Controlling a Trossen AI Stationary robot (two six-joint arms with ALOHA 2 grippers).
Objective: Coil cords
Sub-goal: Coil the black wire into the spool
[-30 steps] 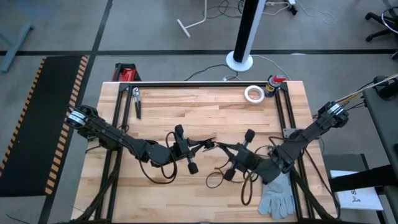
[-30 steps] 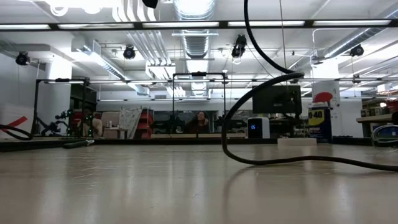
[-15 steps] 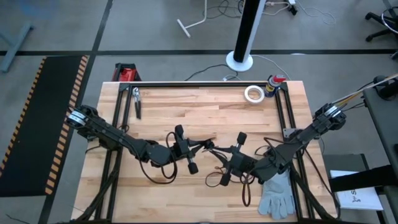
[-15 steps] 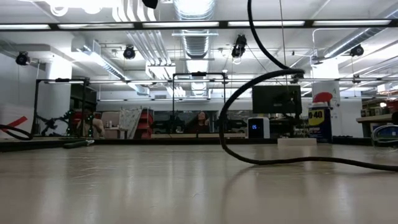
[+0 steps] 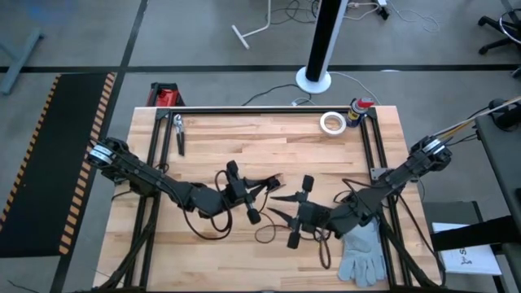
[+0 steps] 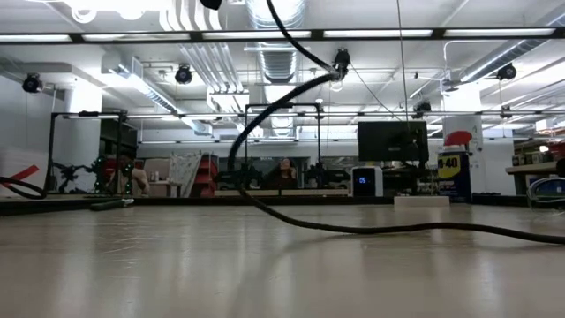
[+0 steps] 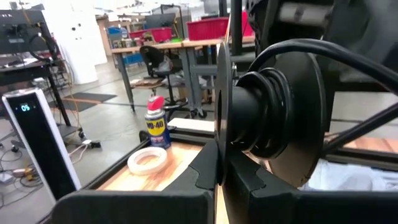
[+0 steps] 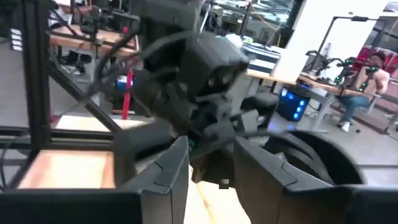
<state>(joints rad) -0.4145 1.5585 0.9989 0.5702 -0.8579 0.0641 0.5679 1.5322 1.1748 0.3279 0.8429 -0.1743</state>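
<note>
Both dark arms reach well above the middle of the pale wooden slatted surface [image 5: 269, 146], their end effectors facing each other. The thin black flexible cord [image 5: 266, 234] lies in loose loops on the surface between and just in front of them, and in the low view it rises in an arc [image 6: 265, 115] off the wood. The left end effector [image 5: 259, 189] pinches the rim of a black spool with cord wound on it. The right end effector [image 5: 281, 205] has its fingers [image 8: 171, 171] spread, a gap showing between them. A grey work glove [image 5: 362, 254] lies beside the right arm.
</note>
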